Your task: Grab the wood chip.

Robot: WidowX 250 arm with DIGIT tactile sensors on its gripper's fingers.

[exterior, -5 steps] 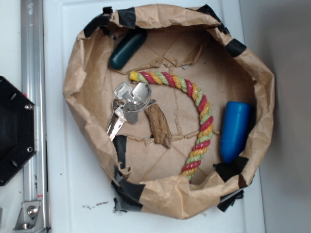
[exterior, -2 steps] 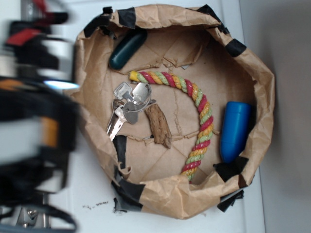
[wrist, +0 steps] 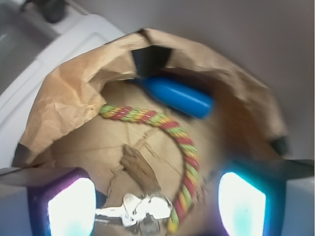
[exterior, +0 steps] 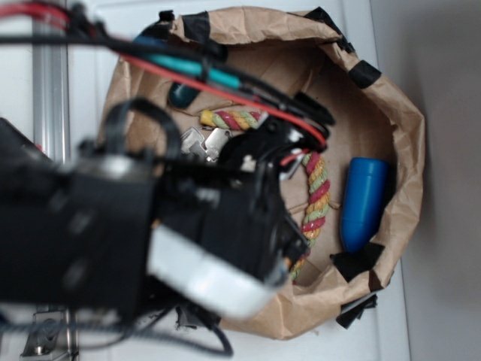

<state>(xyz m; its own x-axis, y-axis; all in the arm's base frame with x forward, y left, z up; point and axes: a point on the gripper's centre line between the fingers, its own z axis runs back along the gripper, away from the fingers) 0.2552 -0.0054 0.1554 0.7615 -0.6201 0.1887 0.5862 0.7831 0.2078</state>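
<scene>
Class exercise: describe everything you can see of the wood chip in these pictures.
The wood chip is a small, elongated brown chunk with a rough, bark-like grain and jagged ends. It lies flat and diagonal on the floor of the paper bowl, inside the rope's curve, its near end against the keys. The arm hides it in the exterior view. Nothing grips it.

The wood chip (wrist: 140, 169) is a small, elongated chunk of rough, bark-like wood, dark brown and clearly darker than the crumpled brown paper it lies on. It rests flat on the paper floor, unheld and with nothing on top of it. In the wrist view its long axis runs diagonally from upper left to lower right, and its ends look jagged. In the exterior view it is hidden behind the arm.
</scene>
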